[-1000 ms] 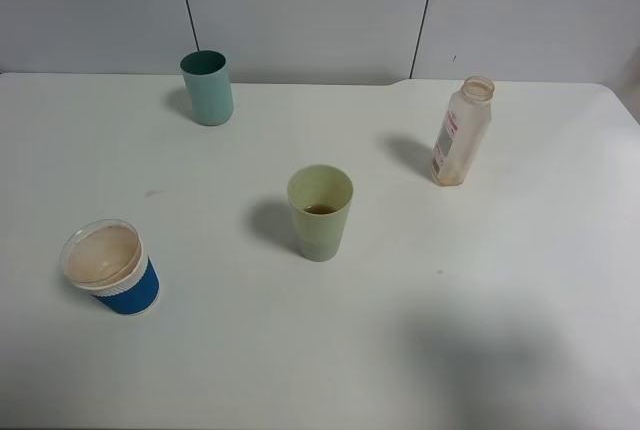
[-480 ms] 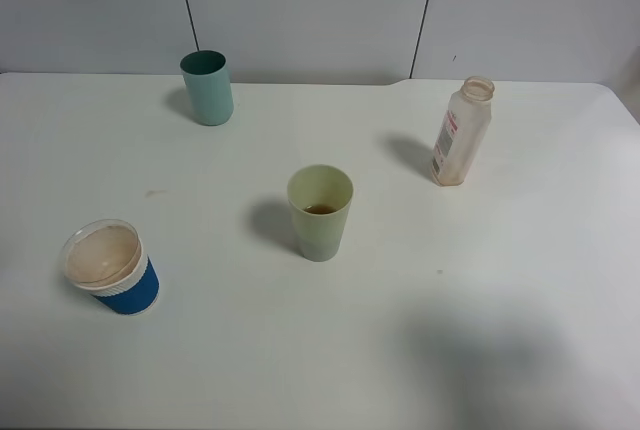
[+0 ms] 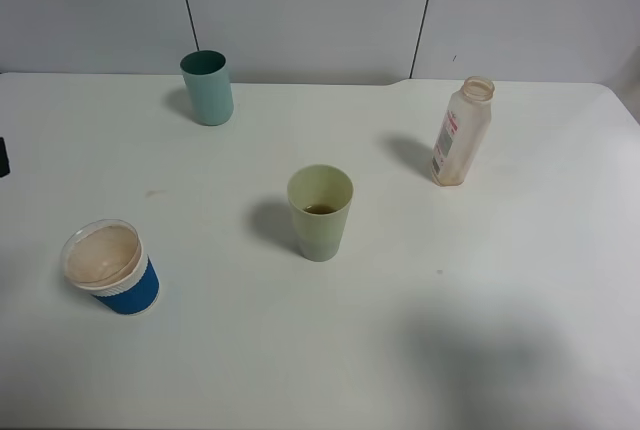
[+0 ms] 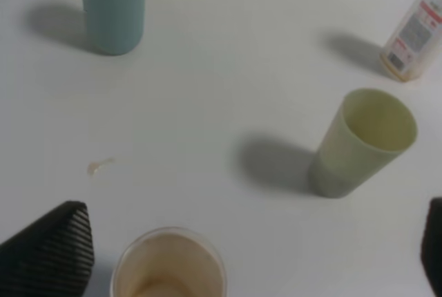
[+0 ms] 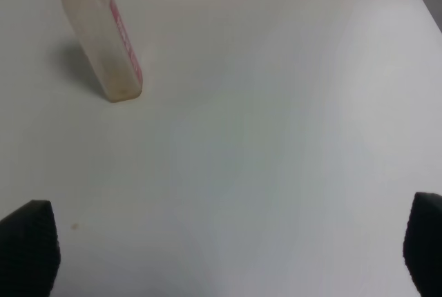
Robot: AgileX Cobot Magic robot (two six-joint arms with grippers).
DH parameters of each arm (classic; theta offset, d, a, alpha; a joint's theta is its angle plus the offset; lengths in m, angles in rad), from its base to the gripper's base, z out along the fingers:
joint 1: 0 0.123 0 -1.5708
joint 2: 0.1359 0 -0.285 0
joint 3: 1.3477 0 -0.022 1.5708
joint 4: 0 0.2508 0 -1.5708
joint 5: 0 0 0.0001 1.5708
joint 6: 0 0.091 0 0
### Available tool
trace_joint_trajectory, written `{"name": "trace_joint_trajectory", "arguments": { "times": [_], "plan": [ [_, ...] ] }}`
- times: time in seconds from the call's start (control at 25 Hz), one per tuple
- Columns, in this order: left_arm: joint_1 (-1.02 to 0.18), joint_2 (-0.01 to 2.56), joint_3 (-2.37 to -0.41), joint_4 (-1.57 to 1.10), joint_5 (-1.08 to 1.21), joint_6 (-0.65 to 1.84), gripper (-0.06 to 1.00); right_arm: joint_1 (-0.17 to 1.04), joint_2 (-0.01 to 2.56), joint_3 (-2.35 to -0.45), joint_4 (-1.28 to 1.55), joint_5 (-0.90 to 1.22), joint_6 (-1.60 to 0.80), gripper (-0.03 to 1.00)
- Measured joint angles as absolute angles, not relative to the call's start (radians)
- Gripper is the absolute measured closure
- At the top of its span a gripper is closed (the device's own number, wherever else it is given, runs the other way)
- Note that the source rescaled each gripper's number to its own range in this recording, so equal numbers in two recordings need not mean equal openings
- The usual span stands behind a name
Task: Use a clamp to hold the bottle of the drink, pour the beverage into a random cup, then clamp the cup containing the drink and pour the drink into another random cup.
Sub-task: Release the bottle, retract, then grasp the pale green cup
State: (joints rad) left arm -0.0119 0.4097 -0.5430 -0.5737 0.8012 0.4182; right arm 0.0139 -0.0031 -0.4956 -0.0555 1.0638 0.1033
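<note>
Teal cup (image 4: 114,10) and bottle (image 4: 413,38) tops cut off in left wrist view

Showed four upright obstacles, well apart, on the counter (image 3: 520,280): teal cup (image 3: 207,87) at far left, bottle (image 3: 461,131) at far right, yellow-green cup (image 3: 320,212) near the middle, blue-sleeved cup (image 3: 108,266) at near left. Left broad open lanes between every pair. Offered widest free room across the near right of the counter, in front of the bottle.

Yellow-green cup (image 3: 320,220) holds brown beverage (image 3: 320,209); bottle (image 3: 461,132) upright.
</note>
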Motion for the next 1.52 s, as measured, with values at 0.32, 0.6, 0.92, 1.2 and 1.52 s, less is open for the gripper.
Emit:
{"name": "trace_joint_trajectory", "arguments": {
  "times": [0.32,0.6,0.92,1.2,1.52],
  "plan": [
    [-0.012,0.555,-0.543,-0.761,0.701,0.646,0.07,0.014,-0.003,-0.496,-0.055,1.064,0.103,-0.03],
    [-0.015,0.72,-0.543,-0.73,0.691,0.731,0.07,0.014,-0.003,-0.496,-0.055,1.064,0.103,-0.03],
    [-0.223,0.795,-0.543,-0.584,0.558,0.61,0.07,0.014,-0.003,-0.496,-0.055,1.063,0.103,-0.03],
    [-0.487,0.892,-0.543,-0.339,0.435,0.281,0.07,0.014,-0.003,-0.496,-0.055,1.063,0.103,-0.03],
    [-0.713,1.032,-0.543,-0.226,0.243,0.034,0.09,0.014,-0.003,-0.496,-0.055,1.063,0.103,-0.03]
  ]
}}
